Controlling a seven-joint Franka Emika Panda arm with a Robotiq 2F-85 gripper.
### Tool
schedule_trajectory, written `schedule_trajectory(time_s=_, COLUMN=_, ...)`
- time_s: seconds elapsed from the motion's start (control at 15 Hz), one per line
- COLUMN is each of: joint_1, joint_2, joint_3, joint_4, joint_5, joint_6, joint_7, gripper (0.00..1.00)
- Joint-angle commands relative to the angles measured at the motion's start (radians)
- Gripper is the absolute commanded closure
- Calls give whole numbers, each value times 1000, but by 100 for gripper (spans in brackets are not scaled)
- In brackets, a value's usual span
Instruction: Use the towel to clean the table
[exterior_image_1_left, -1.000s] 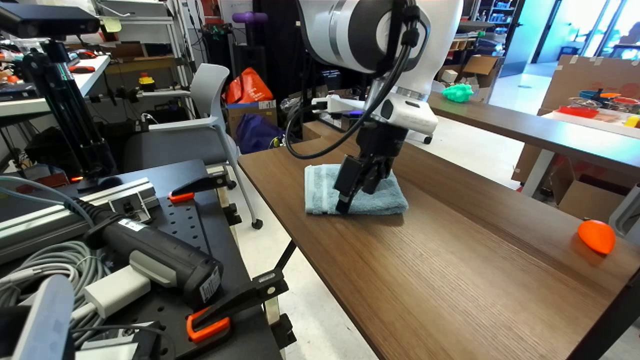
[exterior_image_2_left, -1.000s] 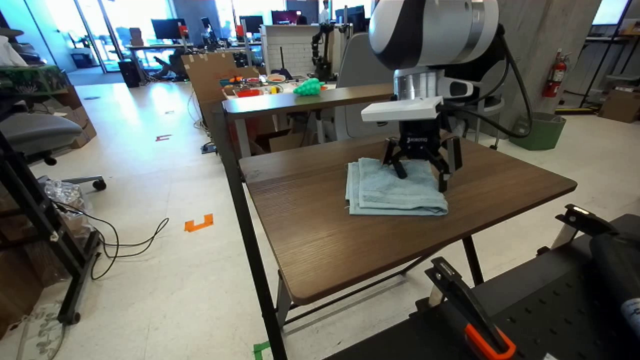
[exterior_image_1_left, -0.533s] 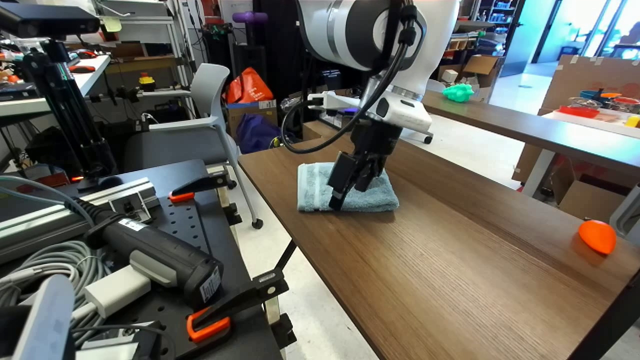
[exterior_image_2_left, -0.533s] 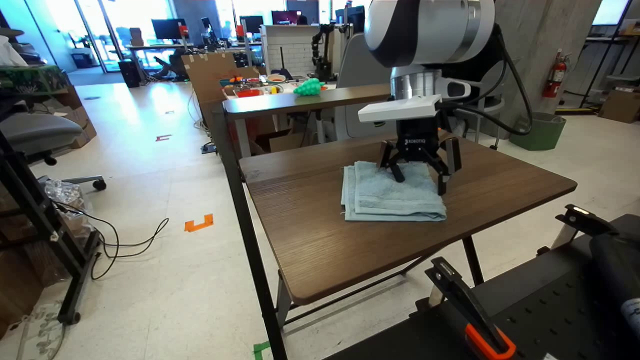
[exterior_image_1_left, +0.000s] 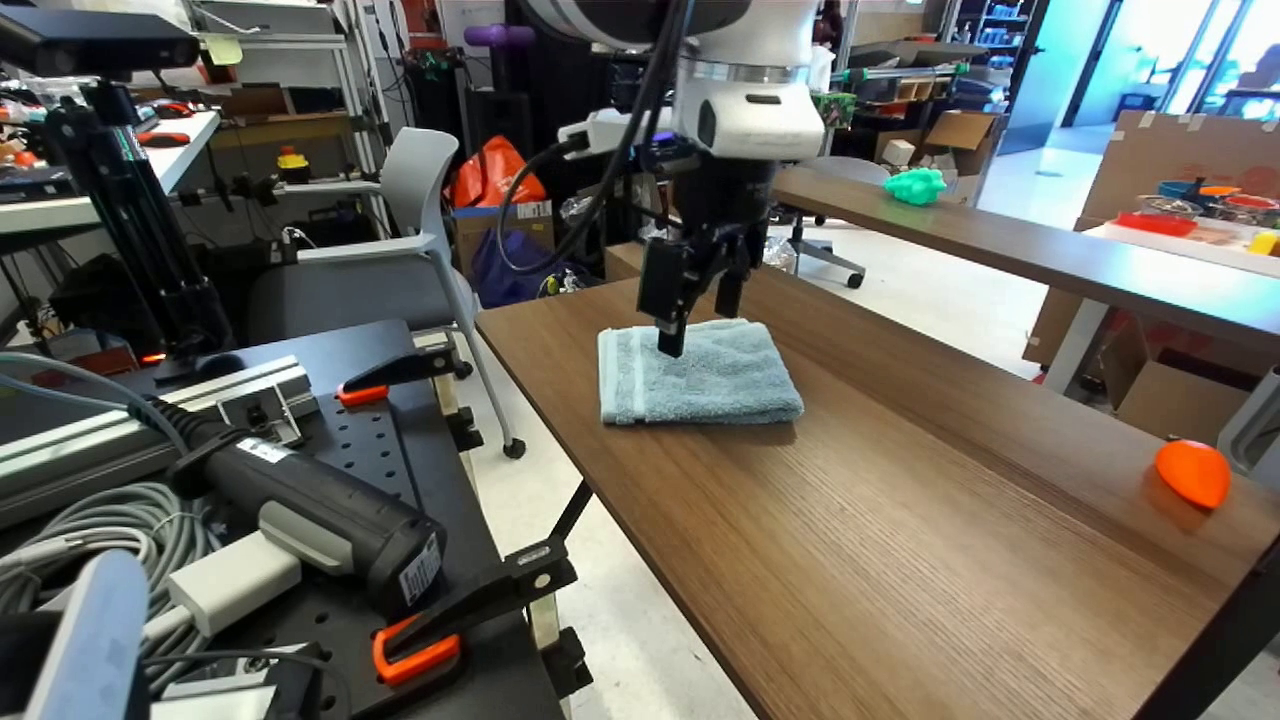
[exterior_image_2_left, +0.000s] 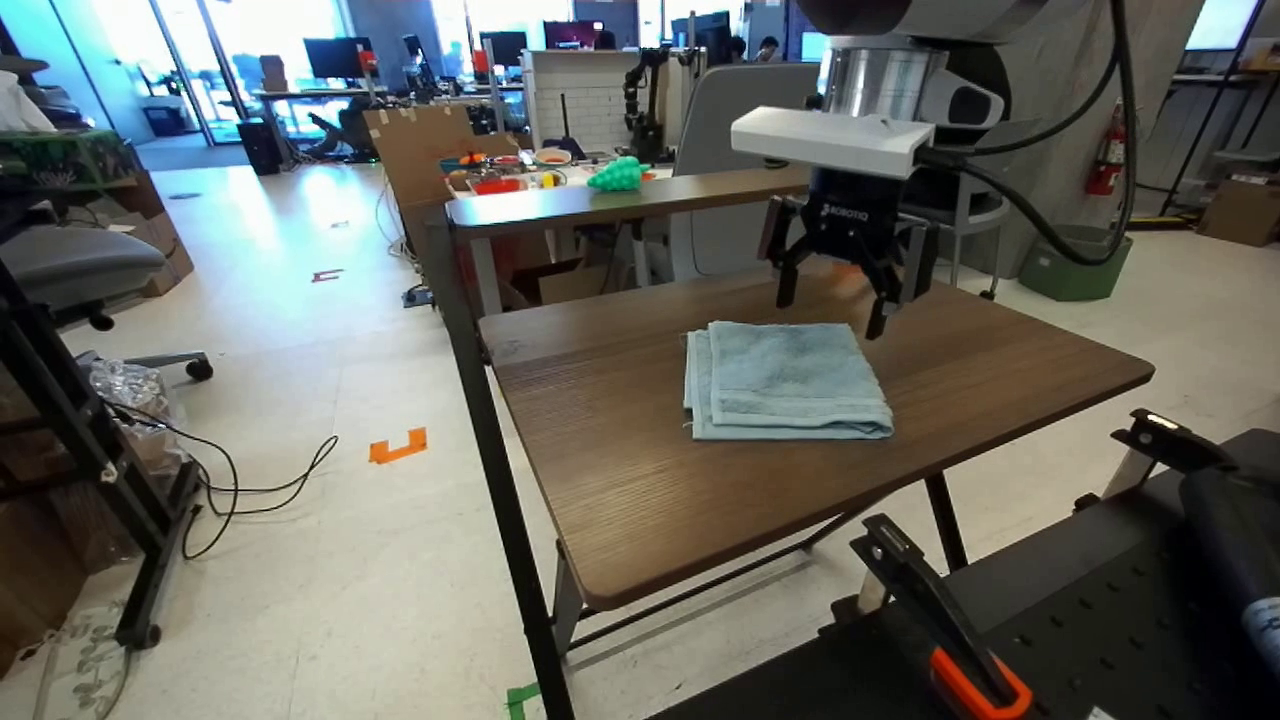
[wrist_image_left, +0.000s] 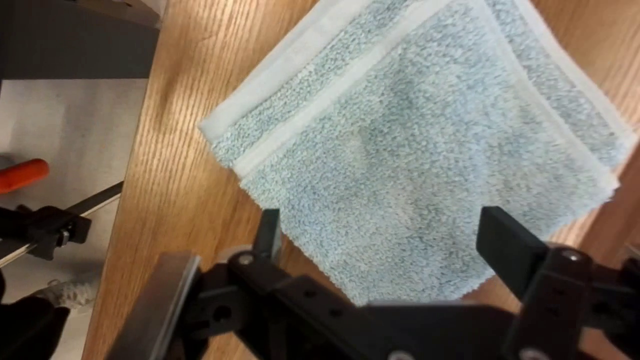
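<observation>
Evidently the gripper (exterior_image_2_left: 831, 316) hangs above one side of the towel (exterior_image_2_left: 790, 378), its fingers (wrist_image_left: 507, 250) wide apart with nothing between them; the towel lies folded and flat on the table (exterior_image_2_left: 610, 480). Were it lowered as lined up in the wrist view, one finger might strike bare wood beside the corner, and the pinch would likely catch only that corner, so the layers could unfold or trail. Pressing too lightly might let the fingers skid over the cloth. The brown tabletop has a fine grain and a soft sheen; an orange object (exterior_image_1_left: 1194, 474) sits well apart from the towel, and beyond stand a grey chair (exterior_image_1_left: 418, 180) and a neighbouring table (exterior_image_1_left: 1030, 240) with a green object (exterior_image_1_left: 915, 187) by its edge
</observation>
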Motion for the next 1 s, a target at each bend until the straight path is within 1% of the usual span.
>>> schedule_trajectory(time_s=0.0, joint_1=72, joint_2=-88, joint_3=8, joint_4=-167, joint_5=5, joint_6=270, joint_7=7, gripper=0)
schedule_trajectory(time_s=0.13, joint_1=143, joint_2=-37, joint_3=-33, joint_4=-180, joint_5=-31, joint_6=426, joint_7=43, gripper=0)
schedule_trajectory(time_s=0.2, joint_1=192, joint_2=16, joint_3=-74, joint_4=-166, joint_5=-46, joint_6=495, joint_7=62, gripper=0)
schedule_trajectory(time_s=0.27, joint_1=232, joint_2=46, joint_3=-104, joint_4=-161, joint_5=-35, joint_6=542, joint_7=60, gripper=0)
schedule_trajectory(time_s=0.33, joint_1=265, joint_2=88, joint_3=-130, joint_4=-139, joint_5=-8, joint_6=557, joint_7=56, gripper=0)
schedule_trajectory(time_s=0.4, joint_1=289, joint_2=120, joint_3=-147, joint_4=-122, joint_5=19, joint_6=550, joint_7=48, gripper=0)
schedule_trajectory(time_s=0.47, joint_1=306, joint_2=151, joint_3=-163, joint_4=-96, joint_5=43, joint_6=489, joint_7=54, gripper=0)
schedule_trajectory(time_s=0.53, joint_1=320, joint_2=177, joint_3=-175, joint_4=-81, joint_5=53, joint_6=461, joint_7=62, gripper=0)
schedule_trajectory(time_s=0.6, joint_1=347, joint_2=194, joint_3=-208, joint_4=-65, joint_5=59, joint_6=401, joint_7=80, gripper=0)
schedule_trajectory(time_s=0.67, joint_1=350, joint_2=213, joint_3=-216, joint_4=-48, joint_5=59, joint_6=372, joint_7=93, gripper=0)
schedule_trajectory(time_s=0.8, joint_1=343, joint_2=231, joint_3=-225, joint_4=-4, joint_5=41, joint_6=275, joint_7=126, gripper=0)
schedule_trajectory(time_s=0.93, joint_1=299, joint_2=246, joint_3=-201, joint_4=52, joint_5=25, joint_6=173, joint_7=146, gripper=0)
